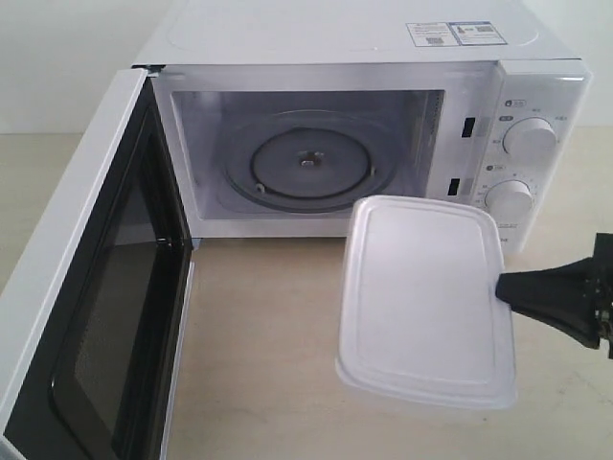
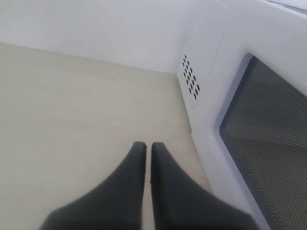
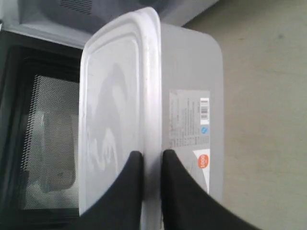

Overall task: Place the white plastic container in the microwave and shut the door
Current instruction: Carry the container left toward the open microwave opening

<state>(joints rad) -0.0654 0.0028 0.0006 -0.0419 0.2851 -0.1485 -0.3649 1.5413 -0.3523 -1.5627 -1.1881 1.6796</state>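
Observation:
The white plastic container (image 1: pixel 426 302) hangs above the table in front of the microwave (image 1: pixel 335 38), just right of its open cavity. My right gripper (image 1: pixel 502 287) is shut on the rim of its right edge. In the right wrist view the fingers (image 3: pixel 129 187) pinch the lid rim of the container (image 3: pixel 144 86), with the labelled side wall facing the camera. The door (image 1: pixel 86 287) stands wide open at the left, and the glass turntable (image 1: pixel 306 163) is bare. My left gripper (image 2: pixel 145 146) is shut on nothing, low over the table beside the outside of the door (image 2: pixel 268 143).
Two round knobs (image 1: pixel 530 137) sit on the microwave's right panel, close behind the container. The open door blocks the left side of the table (image 1: pixel 259 335). A white wall (image 2: pixel 96 24) closes off the back.

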